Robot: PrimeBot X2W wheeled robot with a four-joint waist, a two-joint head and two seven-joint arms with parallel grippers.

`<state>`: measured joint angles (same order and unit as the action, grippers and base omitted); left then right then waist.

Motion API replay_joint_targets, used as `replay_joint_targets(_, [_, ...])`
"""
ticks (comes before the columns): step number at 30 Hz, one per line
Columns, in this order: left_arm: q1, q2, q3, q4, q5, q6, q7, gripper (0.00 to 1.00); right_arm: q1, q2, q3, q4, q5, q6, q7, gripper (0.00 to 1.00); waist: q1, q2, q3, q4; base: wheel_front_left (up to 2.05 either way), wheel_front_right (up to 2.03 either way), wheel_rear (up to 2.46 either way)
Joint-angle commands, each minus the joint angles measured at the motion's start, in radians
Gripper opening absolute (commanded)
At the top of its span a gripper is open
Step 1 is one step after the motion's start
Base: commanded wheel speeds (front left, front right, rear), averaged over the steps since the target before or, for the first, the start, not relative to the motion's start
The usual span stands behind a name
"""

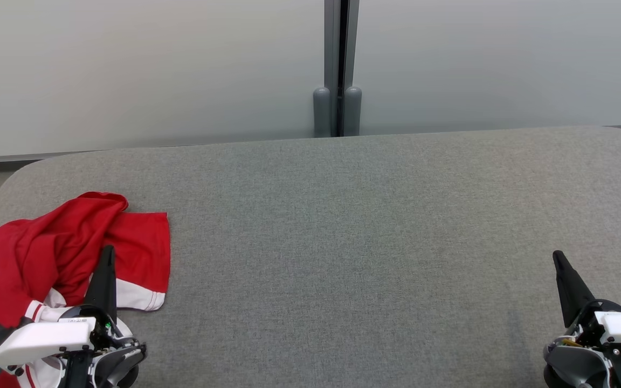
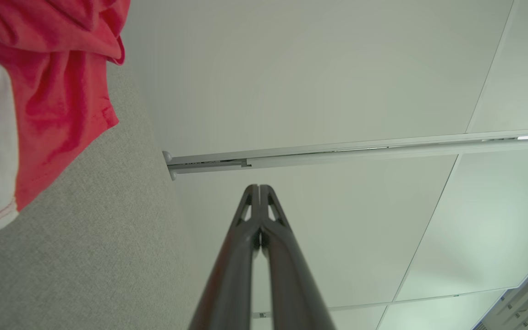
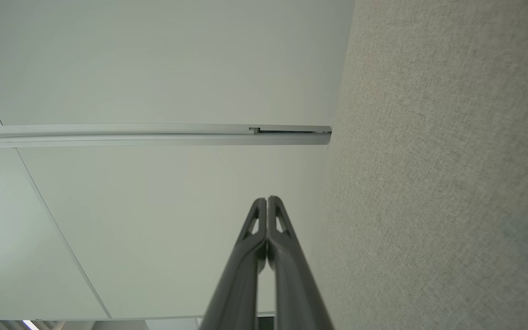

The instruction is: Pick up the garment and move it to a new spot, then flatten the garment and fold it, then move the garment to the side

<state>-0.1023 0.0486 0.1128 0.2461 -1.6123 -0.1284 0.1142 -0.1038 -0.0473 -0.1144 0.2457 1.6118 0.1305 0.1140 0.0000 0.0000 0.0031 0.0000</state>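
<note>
I have the crumpled red garment with white trim (image 1: 57, 248) bunched at the near left corner of the grey fabric-covered table (image 1: 343, 231), with part of it running off the left edge of the head view. My left gripper (image 1: 108, 253) sits right at it, its two dark fingers pressed together with nothing between them. In the head view the fingers lie across the red cloth, though I cannot tell whether they touch it. My right gripper (image 1: 558, 258) rests well apart at the near right over bare table, its fingers likewise together and empty. I judge the pick-up has not yet begun. To do it well I would spread the left fingers first. Then I would tip the wrist down so they point into the cloth rather than along the table toward the pale wall panels (image 1: 143, 70). I would bite a raised fold of the red body, not the loose white-cuffed sleeve (image 1: 138, 297), which would likely let the bulk drag. A deep pinch through more than one layer should hold, since the cloth looks thin and slippery. The broad bare middle of the table looks the sensible new spot, where both arms should reach for the flattening.
</note>
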Motion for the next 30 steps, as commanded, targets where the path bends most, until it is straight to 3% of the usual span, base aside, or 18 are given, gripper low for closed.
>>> replay_joint_targets(1, [-0.013,0.003,0.003,-0.003,-0.001,-0.005,0.003,0.0,-0.009,-0.005,-0.001,-0.003,0.002,0.0,0.003,0.0,0.0,0.0,0.0,0.0,0.0,0.0,0.0])
replay_joint_targets(30, [-0.013,0.003,0.003,-0.003,-0.001,-0.005,0.003,0.0,-0.009,-0.005,-0.001,-0.003,0.002,0.0,0.003,0.0,0.0,0.0,0.0,0.0,0.0,0.0,0.0])
